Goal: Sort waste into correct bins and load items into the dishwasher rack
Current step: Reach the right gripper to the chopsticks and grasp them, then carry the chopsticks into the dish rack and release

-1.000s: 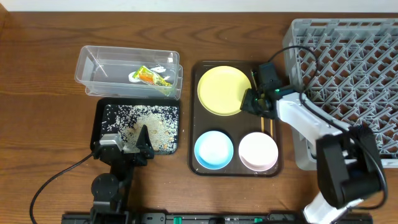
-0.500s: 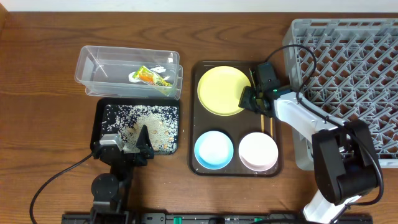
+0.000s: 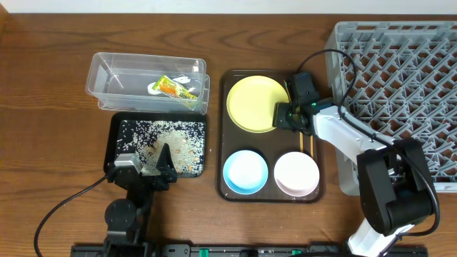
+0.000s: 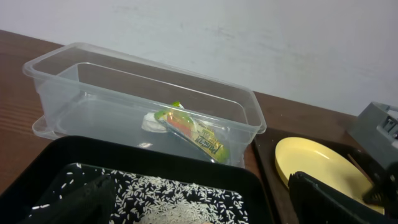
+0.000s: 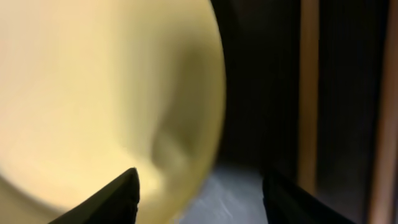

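The pale yellow plate [image 3: 255, 103] lies at the back of the dark brown serving tray [image 3: 223, 187]. My right gripper [image 3: 280, 117] is open at the plate's right rim, one finger over the plate [image 5: 93, 93]. The chopsticks [image 3: 310, 145] lie along the tray's right side, mostly under my arm. The light blue bowl [image 3: 245, 172] and pinkish-white bowl [image 3: 296, 173] sit at the tray's front. The green-and-orange wrapper [image 3: 171, 88] lies in the clear tub [image 3: 107, 71]. Rice grains [image 3: 171, 139] fill the black tray [image 3: 113, 132]. My left gripper [image 3: 146, 168] is open over that tray's front edge. The grey rack [image 3: 400, 78] stands at right.
The wrapper [image 4: 193, 129] and clear tub [image 4: 50, 68] also show in the left wrist view, with the black tray [image 4: 155, 163] in front and the yellow plate [image 4: 311, 163] to the right. A cable runs from the left arm across the table's front left.
My right gripper has stayed at the plate's right rim. The left arm has not moved.
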Available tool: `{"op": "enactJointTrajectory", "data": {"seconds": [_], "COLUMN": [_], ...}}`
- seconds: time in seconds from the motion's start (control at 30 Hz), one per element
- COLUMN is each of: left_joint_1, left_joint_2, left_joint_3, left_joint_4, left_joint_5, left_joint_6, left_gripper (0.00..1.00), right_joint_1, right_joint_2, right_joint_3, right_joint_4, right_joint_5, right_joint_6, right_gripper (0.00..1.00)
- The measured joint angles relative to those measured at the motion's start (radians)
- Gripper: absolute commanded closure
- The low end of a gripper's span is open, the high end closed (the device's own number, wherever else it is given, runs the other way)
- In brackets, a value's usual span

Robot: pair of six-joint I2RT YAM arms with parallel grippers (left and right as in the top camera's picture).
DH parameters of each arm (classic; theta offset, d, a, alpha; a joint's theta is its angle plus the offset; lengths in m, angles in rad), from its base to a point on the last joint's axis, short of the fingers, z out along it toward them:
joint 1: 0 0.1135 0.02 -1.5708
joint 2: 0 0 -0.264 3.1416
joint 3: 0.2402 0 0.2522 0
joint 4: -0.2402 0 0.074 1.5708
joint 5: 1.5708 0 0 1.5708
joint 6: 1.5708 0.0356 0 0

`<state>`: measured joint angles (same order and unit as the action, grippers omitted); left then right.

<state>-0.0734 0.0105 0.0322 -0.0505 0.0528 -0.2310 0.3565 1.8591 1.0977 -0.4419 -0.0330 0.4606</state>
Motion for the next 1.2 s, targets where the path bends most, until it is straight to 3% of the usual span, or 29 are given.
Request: {"op": "enactJointTrajectory", "data": {"seconds": [0.17, 0.37, 0.43, 0.63, 0.83, 0.93, 1.0, 1.03, 1.2], "left_joint_1": [0.000, 0.000, 0.000, 0.000, 0.000, 0.000, 0.000, 0.000, 0.000], "left_joint_2": [0.000, 0.000, 0.000, 0.000, 0.000, 0.000, 0.000, 0.000, 0.000], "left_joint_3": [0.000, 0.000, 0.000, 0.000, 0.000, 0.000, 0.000, 0.000, 0.000], "left_joint_4": [0.000, 0.000, 0.000, 0.000, 0.000, 0.000, 0.000, 0.000, 0.000], "left_joint_5": [0.000, 0.000, 0.000, 0.000, 0.000, 0.000, 0.000, 0.000, 0.000], "left_joint_6": [0.000, 0.000, 0.000, 0.000, 0.000, 0.000, 0.000, 0.000, 0.000], "left_gripper": [0.09, 0.09, 0.09, 0.09, 0.09, 0.09, 0.09, 0.09, 0.09], "right_joint_1": [0.000, 0.000, 0.000, -0.003, -0.014, -0.015, -0.015, -0.015, -0.016], "right_joint_2": [-0.064, -0.140, -0.128, -0.024, 0.020, 0.033, 0.046, 0.047, 0.046], "right_joint_3": [0.024, 0.060, 0.061, 0.061, 0.060, 0.060, 0.060, 0.061, 0.063], "right_joint_4": [-0.142, -0.169, -0.174, -0.182, -0.190, -0.190, -0.188, -0.187, -0.189], "right_joint_5": [0.055, 0.098, 0.113, 0.159, 0.166, 0.164, 0.158, 0.153, 0.127], "right_joint_6": [-0.069, -0.098, -0.106, -0.105, -0.105, -0.105, -0.105, -0.104, -0.094], "right_gripper": [0.41, 0.53, 0.61, 0.69, 0.70, 0.78, 0.96, 0.99, 0.99]}}
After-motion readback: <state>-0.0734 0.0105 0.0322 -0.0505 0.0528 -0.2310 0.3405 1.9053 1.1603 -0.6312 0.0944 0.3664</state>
